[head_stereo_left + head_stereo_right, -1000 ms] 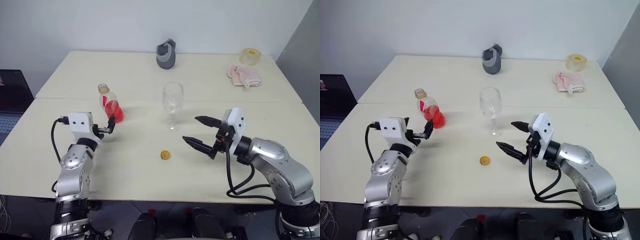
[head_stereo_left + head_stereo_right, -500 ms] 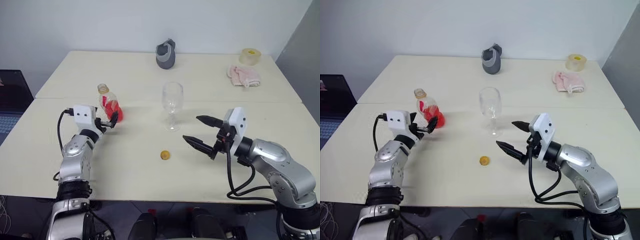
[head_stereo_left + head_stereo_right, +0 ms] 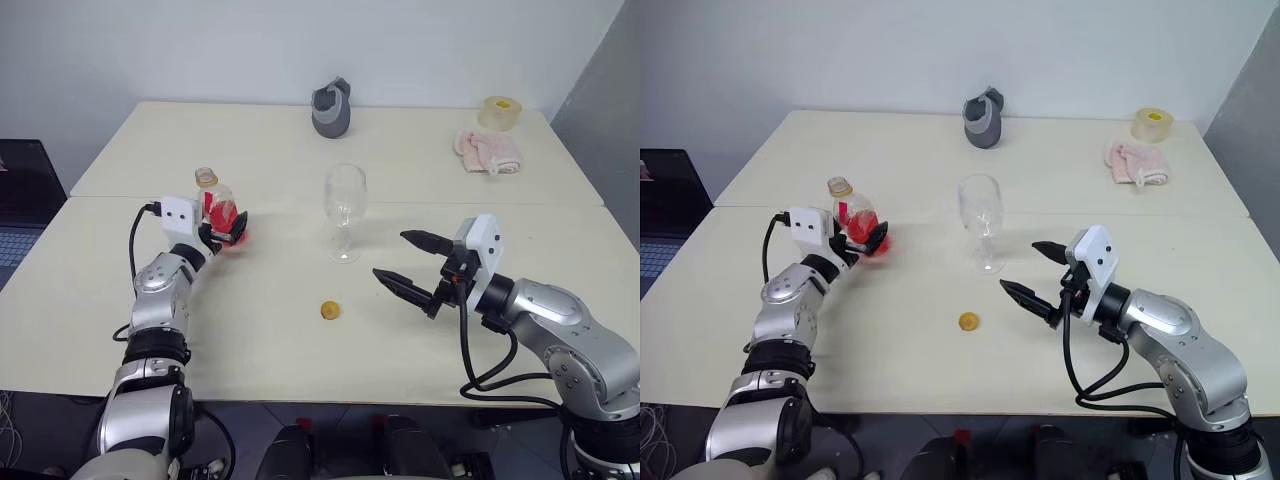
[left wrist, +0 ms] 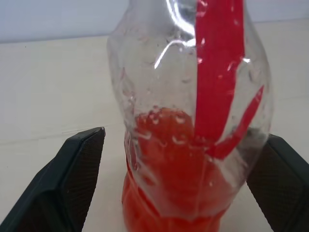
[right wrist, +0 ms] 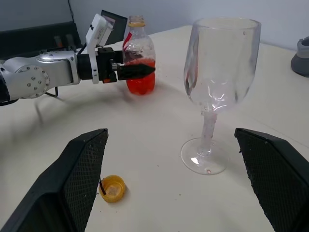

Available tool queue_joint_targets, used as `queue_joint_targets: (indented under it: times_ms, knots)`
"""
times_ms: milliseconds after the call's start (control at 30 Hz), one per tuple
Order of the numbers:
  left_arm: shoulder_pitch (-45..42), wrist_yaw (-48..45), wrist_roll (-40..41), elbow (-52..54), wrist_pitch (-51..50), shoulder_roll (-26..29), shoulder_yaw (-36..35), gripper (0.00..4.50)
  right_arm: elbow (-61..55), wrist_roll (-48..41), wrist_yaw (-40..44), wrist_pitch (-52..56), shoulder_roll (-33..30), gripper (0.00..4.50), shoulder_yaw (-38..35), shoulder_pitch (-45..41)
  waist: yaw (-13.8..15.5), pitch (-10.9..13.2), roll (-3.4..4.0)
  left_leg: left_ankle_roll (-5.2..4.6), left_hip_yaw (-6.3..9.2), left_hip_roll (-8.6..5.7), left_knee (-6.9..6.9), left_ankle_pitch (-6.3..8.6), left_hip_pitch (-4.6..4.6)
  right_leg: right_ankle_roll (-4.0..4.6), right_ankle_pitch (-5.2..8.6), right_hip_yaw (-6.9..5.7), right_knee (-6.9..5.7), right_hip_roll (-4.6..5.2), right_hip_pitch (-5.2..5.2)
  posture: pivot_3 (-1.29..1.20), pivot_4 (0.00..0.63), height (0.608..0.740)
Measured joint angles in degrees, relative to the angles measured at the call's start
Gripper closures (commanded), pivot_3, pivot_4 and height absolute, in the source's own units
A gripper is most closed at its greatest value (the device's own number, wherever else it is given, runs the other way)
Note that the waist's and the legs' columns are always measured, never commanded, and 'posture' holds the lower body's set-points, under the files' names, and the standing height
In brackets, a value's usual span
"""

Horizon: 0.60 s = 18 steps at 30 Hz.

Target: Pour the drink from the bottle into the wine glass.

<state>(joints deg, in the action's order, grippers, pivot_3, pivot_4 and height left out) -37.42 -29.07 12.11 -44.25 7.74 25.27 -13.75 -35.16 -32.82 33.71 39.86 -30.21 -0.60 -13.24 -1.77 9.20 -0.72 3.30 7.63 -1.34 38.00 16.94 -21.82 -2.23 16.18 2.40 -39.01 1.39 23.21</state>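
On table (image 3: 300, 330), wide-spread left fingers (image 4: 82, 164) flanking bottle (image 4: 193, 121), seemingly untouching.

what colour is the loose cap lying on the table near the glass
Yellow-orange. The cap shows best in the right wrist view, lying open side up.

Clear stemmed wine glass (image 3: 345, 212) mid-table, small clear plastic bottle (image 3: 221, 211) of red drink to its left between open left gripper (image 3: 228, 232) fingers, yellow-orange cap (image 3: 329, 310) in front, open right gripper (image 3: 410, 264) to its right
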Motion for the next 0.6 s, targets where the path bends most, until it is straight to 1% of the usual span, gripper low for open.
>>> queue_joint_targets:
  times_ms: [333, 600]
  knots:
    - [-2.0, 0.4, -0.8, -5.6, 4.2, 0.0, 0.0, 0.0, 0.0, 0.0, -0.1, 0.0, 0.1, 0.01, 0.0, 0.0, -0.1, 0.0, 0.0, -0.01, 0.01, -0.01, 0.0, 0.0, 0.0, 0.0, 0.0, -0.01, -0.02, 0.0, 0.0, 0.0, 0.15, 0.74]
    - [-2.2, 0.2, -0.8, -5.9, 5.1, 0.0, -0.1, 0.0, 0.1, 0.0, -0.2, 0.0, 0.3, 0.01, 0.0, 0.0, -0.1, 0.0, 0.0, -0.01, 0.02, 0.0, 0.0, 0.0, 0.0, 0.0, 0.0, -0.01, -0.02, 0.0, 0.0, 0.0, 0.15, 0.74]
